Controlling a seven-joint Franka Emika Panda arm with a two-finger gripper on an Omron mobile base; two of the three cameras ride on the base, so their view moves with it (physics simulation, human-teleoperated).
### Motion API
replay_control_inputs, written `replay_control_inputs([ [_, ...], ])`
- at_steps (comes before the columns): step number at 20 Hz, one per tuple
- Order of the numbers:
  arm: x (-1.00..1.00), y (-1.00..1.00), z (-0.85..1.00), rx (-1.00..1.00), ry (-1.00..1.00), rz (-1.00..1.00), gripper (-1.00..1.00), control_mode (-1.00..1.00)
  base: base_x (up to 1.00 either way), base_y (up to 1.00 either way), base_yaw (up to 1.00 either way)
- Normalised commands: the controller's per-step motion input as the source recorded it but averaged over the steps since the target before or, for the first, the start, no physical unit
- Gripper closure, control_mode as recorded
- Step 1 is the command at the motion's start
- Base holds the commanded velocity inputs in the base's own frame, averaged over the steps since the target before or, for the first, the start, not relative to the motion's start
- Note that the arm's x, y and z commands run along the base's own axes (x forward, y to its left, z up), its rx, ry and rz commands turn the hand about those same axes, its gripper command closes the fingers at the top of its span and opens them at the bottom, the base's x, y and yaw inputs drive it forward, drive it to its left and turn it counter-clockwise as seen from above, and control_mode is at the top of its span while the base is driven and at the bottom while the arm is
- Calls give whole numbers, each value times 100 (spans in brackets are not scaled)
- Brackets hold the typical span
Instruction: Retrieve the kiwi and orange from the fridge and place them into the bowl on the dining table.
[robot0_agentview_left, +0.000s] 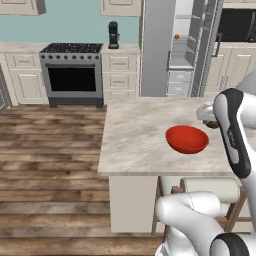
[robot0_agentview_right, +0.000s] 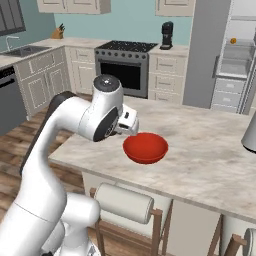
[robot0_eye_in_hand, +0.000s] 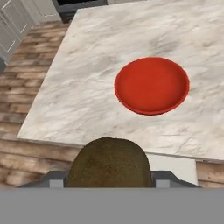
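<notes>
My gripper (robot0_eye_in_hand: 109, 178) is shut on the kiwi (robot0_eye_in_hand: 109, 162), a dark brown-olive fruit that sits between the two fingertips at the bottom of the hand view. It hangs above the near edge of the dining table (robot0_eye_in_hand: 87, 87), short of the red bowl (robot0_eye_in_hand: 152, 85), which holds nothing. In the left base view the gripper (robot0_agentview_left: 212, 121) is just right of the bowl (robot0_agentview_left: 187, 139), over the marble top (robot0_agentview_left: 135, 135). The fridge (robot0_agentview_left: 187, 47) stands open at the back, with the orange (robot0_agentview_left: 176, 36) on an upper shelf; the orange (robot0_agentview_right: 233, 40) shows likewise in the right base view.
Wooden stools (robot0_agentview_left: 210, 192) are tucked under the table's near side. A grey object (robot0_agentview_right: 249, 132) stands on the table's right end. The stove (robot0_agentview_left: 72, 70) and a coffee maker (robot0_agentview_left: 113, 35) line the back wall, with wooden floor (robot0_agentview_left: 50, 165) to the left.
</notes>
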Motion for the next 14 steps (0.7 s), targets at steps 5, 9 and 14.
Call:
replay_control_inputs([
  [5, 74, 0, -36, 0, 19, -5, 100, -100, 0, 0, 0],
  [9, 69, 0, -40, 0, 8, -2, 100, -100, 0, 0, 0],
  [14, 62, -6, -45, 0, 3, -2, 100, -100, 0, 0, 0],
])
